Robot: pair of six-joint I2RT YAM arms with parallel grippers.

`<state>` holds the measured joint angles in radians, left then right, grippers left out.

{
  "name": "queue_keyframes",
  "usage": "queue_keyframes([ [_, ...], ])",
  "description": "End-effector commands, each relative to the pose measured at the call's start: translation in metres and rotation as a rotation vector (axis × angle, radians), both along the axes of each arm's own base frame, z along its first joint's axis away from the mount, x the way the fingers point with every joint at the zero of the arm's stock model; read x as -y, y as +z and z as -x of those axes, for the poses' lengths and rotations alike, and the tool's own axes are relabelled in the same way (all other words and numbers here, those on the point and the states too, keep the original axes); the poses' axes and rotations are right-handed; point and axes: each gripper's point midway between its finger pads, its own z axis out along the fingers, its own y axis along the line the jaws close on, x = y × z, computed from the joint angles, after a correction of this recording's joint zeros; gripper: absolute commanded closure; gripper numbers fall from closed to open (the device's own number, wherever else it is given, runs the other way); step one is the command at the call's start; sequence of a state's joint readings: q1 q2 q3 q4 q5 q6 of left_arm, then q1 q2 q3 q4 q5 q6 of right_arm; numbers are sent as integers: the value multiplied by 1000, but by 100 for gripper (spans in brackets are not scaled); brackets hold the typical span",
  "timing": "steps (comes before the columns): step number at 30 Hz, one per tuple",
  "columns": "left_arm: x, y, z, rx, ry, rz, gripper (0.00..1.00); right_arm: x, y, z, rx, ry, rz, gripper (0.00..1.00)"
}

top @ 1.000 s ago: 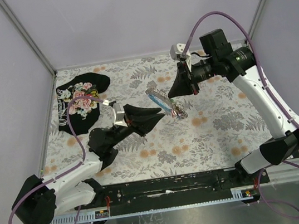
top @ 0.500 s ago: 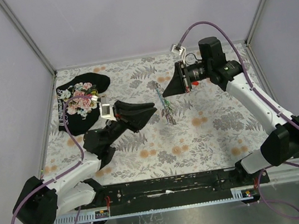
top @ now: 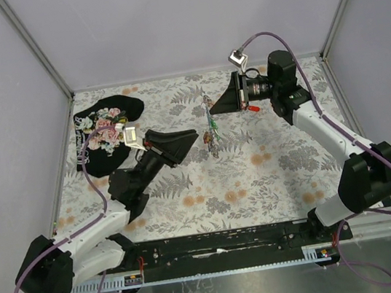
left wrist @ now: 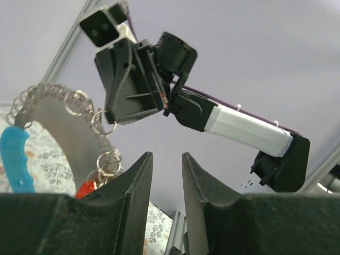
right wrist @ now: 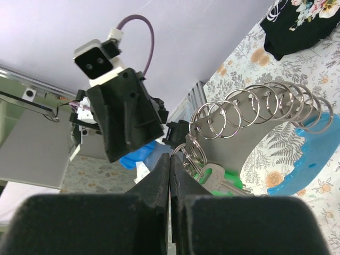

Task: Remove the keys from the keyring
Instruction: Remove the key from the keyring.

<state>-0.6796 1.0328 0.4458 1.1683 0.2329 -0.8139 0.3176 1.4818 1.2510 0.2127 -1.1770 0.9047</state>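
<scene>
My right tool [right wrist: 170,159] has its 2 fingers pressed tight together, pinching a ring at the upper end of the keyring [top: 209,115], which hangs from it clear of the worktop [top: 274,179]. The keys [top: 210,141] dangle at the low end, with 1 green head and 1 red head showing among the rings, just beside my left tool [top: 197,136]. That tool has a narrow gap between its fingers and nothing in it. The curved grey and blue fob [left wrist: 15,159] hangs alongside the chain of rings. A black floral cloth [top: 108,126] lies at the far left corner.
</scene>
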Motion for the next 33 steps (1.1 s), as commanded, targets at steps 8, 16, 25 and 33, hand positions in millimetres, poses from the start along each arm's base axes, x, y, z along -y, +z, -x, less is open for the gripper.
queue_keyframes([
  [8, 9, -6, -40, -265, -120, 120, 75, 3, 27, 6, 15, 43, -102, 100],
  [16, 13, -11, -51, -319, -167, 166, 71, 5, 27, 9, 12, 58, -119, 100],
  [25, 14, -3, -52, -292, -185, 177, 69, 5, 28, 10, 14, 68, -126, 100],
  [33, 21, 1, -55, -280, -217, 178, 69, 5, 24, 9, 11, 72, -124, 100],
])
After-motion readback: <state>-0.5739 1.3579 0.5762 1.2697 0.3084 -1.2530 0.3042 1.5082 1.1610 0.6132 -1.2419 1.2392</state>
